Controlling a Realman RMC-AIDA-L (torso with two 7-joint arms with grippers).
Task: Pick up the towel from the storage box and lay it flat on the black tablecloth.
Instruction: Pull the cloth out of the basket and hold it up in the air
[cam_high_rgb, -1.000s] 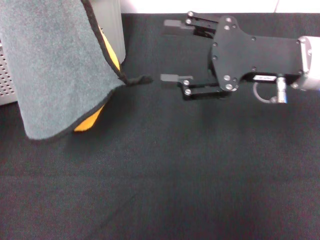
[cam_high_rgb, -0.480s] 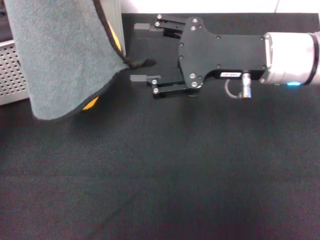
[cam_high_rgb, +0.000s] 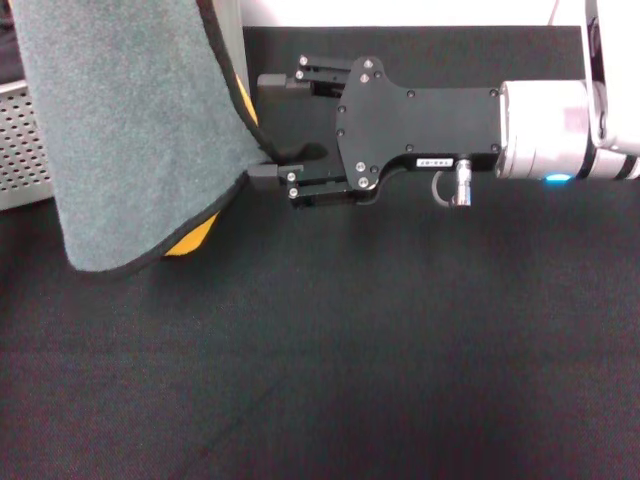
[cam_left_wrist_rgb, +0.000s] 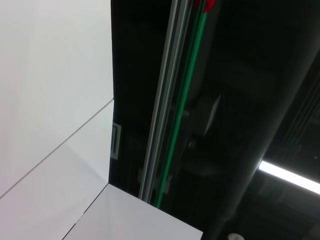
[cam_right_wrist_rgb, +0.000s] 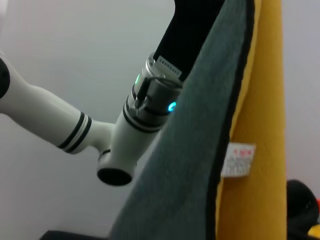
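The grey-green towel (cam_high_rgb: 130, 130) with a black border hangs in the air at the left, above the black tablecloth (cam_high_rgb: 400, 350). Its yellow-orange reverse shows at the lower edge. It hangs from my left gripper (cam_right_wrist_rgb: 197, 22), whose black body goes behind the towel's top in the right wrist view. My right gripper (cam_high_rgb: 270, 128) reaches in from the right and is open, one finger on either side of the towel's right corner. The light grey perforated storage box (cam_high_rgb: 20, 150) stands behind the towel at the far left. The right wrist view shows the towel (cam_right_wrist_rgb: 185, 165) close up.
A white care label (cam_right_wrist_rgb: 237, 160) sits on the towel's yellow side. My left arm (cam_right_wrist_rgb: 145, 105) shows white with a blue light. The tablecloth's far edge (cam_high_rgb: 420, 28) meets a white wall. The left wrist view shows only wall and ceiling rails.
My right gripper has moved left across the tablecloth, and its open fingers now straddle the towel's right corner. The towel has shifted slightly while hanging.
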